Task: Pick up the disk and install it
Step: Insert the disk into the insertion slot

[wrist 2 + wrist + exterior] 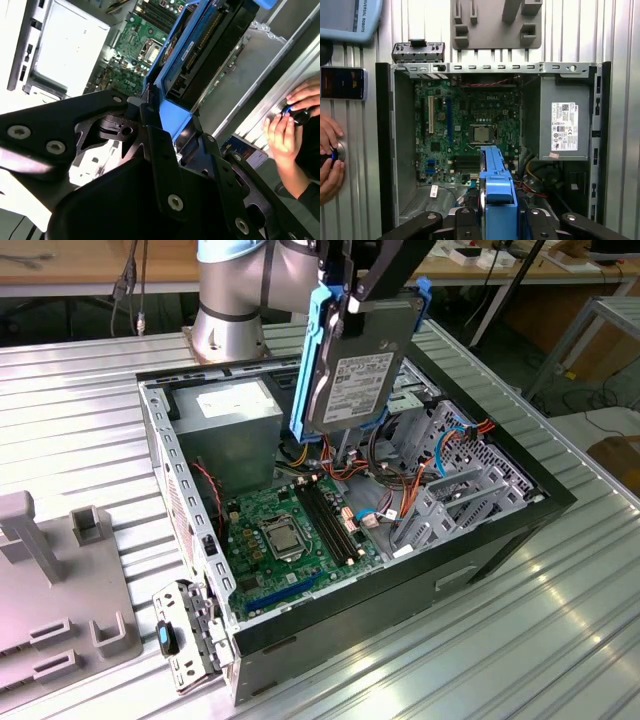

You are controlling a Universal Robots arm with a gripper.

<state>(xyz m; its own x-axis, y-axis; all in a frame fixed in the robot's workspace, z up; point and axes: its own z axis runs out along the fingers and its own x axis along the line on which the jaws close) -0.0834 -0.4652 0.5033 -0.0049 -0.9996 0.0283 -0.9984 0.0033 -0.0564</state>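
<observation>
The disk (360,370), a dark-grey drive with a label between bright blue rails, hangs upright above the open computer case (500,530). My gripper (352,298) is shut on its upper end. Its lower edge hovers over the cables beside the metal drive cage (450,485). In the second wrist view the disk (200,45) runs away from the black fingers (160,145) that clamp its blue frame. The first wrist view has the blue rail (497,187) standing out from my gripper (497,219) over the motherboard (465,125).
Inside the case lie a green motherboard (285,530), a grey power supply (235,415) and loose cables (400,490). A grey fixture (40,590) sits at the exterior view's left. A person's hands (327,155) rest on a device beside the case.
</observation>
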